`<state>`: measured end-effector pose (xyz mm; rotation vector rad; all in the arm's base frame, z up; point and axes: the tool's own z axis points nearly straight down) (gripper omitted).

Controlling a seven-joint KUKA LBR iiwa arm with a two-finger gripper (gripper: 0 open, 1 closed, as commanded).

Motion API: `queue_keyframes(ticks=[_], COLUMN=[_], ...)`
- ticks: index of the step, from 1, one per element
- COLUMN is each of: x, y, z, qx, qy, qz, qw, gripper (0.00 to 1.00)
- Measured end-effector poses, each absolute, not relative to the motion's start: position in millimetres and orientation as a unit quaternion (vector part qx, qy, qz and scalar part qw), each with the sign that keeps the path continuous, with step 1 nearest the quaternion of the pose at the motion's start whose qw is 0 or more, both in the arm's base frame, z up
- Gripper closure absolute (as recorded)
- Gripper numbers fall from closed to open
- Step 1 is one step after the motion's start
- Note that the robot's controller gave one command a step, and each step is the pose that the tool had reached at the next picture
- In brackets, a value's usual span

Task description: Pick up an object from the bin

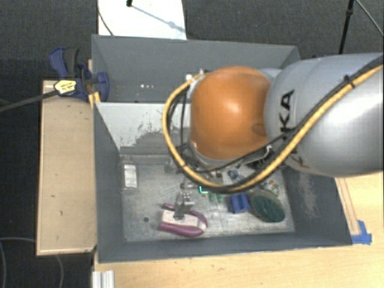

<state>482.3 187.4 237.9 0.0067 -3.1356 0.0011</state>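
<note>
Possibly the purple object (pixel 183 225) could be pushed aside by the end effector (pixel 185 203) just above it, whose opening cannot be told.

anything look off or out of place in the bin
Nothing stands out. A pale block, a purple-and-white object, a blue piece and a dark green disc lie loose on the scuffed bin floor, none spilled or visibly broken. The gripper is low over the purple-and-white object.
</note>
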Motion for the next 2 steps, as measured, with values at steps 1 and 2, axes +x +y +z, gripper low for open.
queue_keyframes(ticks=[1,2], x=[515.4,498.5], y=[123.5,139.6], z=[112.5,89.7], qx=[0.148,0.174], qy=[-0.989,-0.985], qz=[0.0,0.0], qw=[0.002,-0.007], gripper=[0.0,0.0])
